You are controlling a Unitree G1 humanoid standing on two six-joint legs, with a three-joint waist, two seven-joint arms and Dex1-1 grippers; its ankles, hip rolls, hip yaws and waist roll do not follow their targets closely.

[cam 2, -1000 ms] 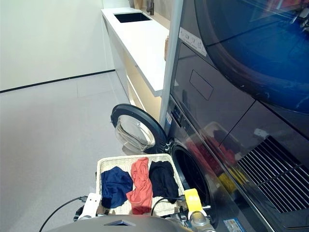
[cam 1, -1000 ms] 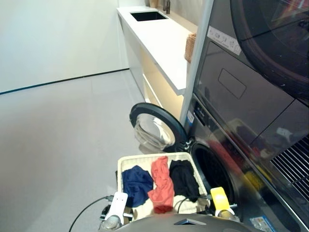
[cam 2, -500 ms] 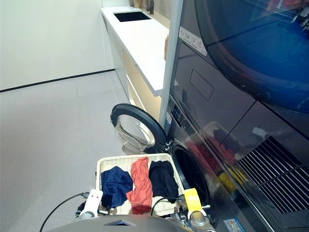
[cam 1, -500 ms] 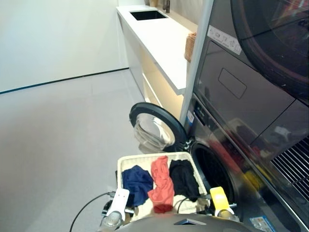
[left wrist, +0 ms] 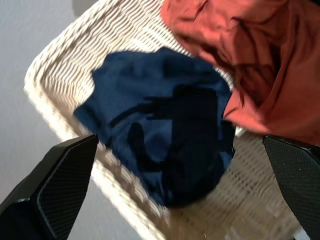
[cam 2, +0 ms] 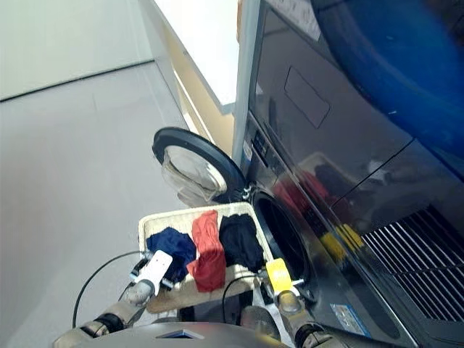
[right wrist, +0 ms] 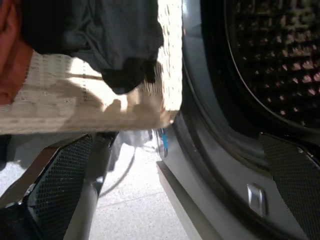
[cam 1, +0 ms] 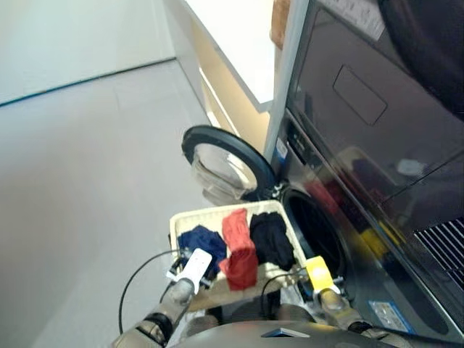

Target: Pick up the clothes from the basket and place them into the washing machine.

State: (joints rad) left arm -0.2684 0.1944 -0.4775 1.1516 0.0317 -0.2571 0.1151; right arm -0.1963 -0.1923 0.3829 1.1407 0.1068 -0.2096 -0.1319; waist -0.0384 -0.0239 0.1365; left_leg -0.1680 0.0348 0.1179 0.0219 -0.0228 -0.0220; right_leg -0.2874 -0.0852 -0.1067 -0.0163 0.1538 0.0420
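From the head cameras we look down on the basket (cam 1: pixel 176 226), which sits right in front of the washing machine (cam 1: pixel 341 210). Its round door (cam 1: pixel 225 165) stands swung open beyond the basket, and the dark porthole (cam 1: pixel 315 235) is just beside the basket's right edge. Inside the basket we see the three clothes side by side: the navy garment (cam 1: pixel 201 243) on the left, the red-orange garment (cam 1: pixel 238 246) in the middle, the black garment (cam 1: pixel 271 239) on the right. Our left gripper (cam 1: pixel 190 267) hangs at the basket's near left rim by the navy piece; our right gripper (cam 1: pixel 317 274) sits at the near right corner, next to the porthole. A white worktop (cam 1: pixel 239 36) runs along the wall farther off.

In the left wrist view, we find the navy garment lying straight ahead between our two fingers (left wrist: pixel 55 185), which are spread wide and hold nothing. The red-orange garment overlaps its edge.

In the right wrist view, our fingers (right wrist: pixel 60 185) are likewise spread wide and empty. The black garment lies inside the basket's rim, with the perforated drum (right wrist: pixel 280 65) beside it.
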